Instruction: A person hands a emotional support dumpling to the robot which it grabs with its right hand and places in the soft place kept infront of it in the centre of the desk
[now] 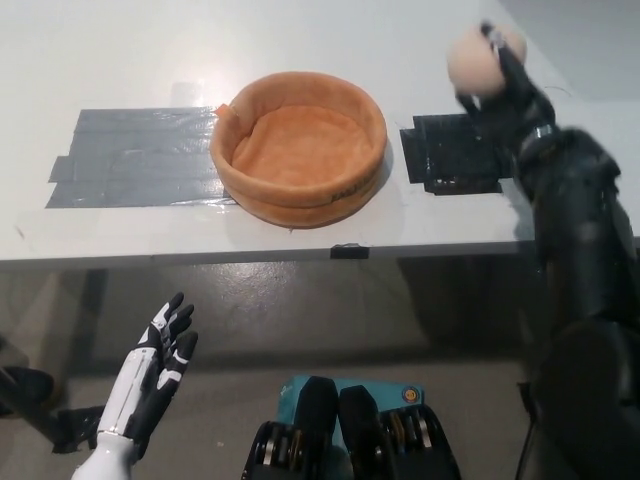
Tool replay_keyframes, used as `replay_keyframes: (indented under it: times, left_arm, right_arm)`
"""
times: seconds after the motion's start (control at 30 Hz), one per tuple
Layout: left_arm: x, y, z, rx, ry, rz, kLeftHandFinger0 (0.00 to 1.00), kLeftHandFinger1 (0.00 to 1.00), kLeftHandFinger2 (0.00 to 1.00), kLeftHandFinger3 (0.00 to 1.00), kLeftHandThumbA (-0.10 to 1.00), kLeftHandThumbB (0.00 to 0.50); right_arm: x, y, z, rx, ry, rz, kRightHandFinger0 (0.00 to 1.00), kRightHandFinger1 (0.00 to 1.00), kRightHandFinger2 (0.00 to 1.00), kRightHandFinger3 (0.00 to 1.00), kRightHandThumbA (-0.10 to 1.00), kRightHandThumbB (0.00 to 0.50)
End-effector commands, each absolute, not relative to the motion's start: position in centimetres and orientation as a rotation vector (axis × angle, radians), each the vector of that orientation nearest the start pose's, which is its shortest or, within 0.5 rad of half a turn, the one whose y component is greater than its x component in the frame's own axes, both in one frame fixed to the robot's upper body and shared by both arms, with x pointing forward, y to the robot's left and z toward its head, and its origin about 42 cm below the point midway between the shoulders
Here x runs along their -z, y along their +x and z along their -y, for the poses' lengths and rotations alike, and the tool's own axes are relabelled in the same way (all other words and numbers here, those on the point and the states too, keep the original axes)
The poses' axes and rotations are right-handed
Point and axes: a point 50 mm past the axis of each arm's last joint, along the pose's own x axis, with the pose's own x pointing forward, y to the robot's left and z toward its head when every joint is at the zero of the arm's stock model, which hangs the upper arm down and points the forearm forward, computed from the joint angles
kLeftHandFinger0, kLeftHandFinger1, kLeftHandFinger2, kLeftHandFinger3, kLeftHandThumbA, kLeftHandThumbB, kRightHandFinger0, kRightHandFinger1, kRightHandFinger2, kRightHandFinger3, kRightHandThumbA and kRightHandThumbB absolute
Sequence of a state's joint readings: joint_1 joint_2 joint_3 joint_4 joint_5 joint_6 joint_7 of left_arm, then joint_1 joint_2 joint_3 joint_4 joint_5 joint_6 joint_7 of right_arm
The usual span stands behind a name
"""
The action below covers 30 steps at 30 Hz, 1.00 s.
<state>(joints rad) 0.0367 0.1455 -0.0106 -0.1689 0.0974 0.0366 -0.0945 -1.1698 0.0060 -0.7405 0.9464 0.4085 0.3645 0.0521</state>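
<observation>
A pale beige plush dumpling [476,62] is held up over the right side of the white desk [120,60], with my black right hand [510,85] shut on it from the right. An orange soft round basket [299,148] sits on the middle of the desk, left of the dumpling and apart from it. Its inside holds nothing. My white left hand [158,365] rests open below the desk's front edge at the lower left.
A grey tape patch [135,157] lies left of the basket and a black tape patch [450,152] lies right of it, under my right hand. The desk's front edge [200,252] runs across the middle of the picture.
</observation>
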Motion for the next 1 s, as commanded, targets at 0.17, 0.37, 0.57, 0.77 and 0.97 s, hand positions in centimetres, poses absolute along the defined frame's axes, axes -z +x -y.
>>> replay_keyframes:
  times: [0.17,0.37,0.57,0.77,0.97]
  left_arm:
    - [-14.4,27.5,-24.6,0.126,0.281,0.141,1.0,1.0,1.0,1.0,0.87,0.078]
    - [-14.5,27.6,-24.7,0.129,0.291,0.14,1.0,1.0,1.0,1.0,0.87,0.083]
    - [-14.8,27.7,-24.6,0.136,0.284,0.143,1.0,1.0,1.0,1.0,0.87,0.089]
    - [-15.1,28.1,-24.4,0.145,0.294,0.149,1.0,1.0,1.0,1.0,0.88,0.089]
    - [-15.6,28.6,-24.3,0.161,0.314,0.161,1.0,1.0,1.0,1.0,0.9,0.1]
  right_arm:
    - [-39.9,57.1,8.5,-0.362,0.709,0.026,0.0,0.25,0.72,1.0,-0.1,0.071]
    - [-39.7,56.6,4.2,-0.35,0.472,0.027,0.0,0.41,0.92,1.0,-0.1,0.115]
    - [-36.9,56.4,1.2,-0.315,0.119,0.083,0.0,0.44,0.9,0.78,-0.1,0.133]
    - [-35.3,56.1,-0.1,-0.222,-0.262,0.145,0.1,0.64,1.0,0.89,-0.1,0.193]
    - [-34.2,56.0,-0.2,-0.371,-0.495,0.182,1.0,1.0,1.0,1.0,0.53,0.383]
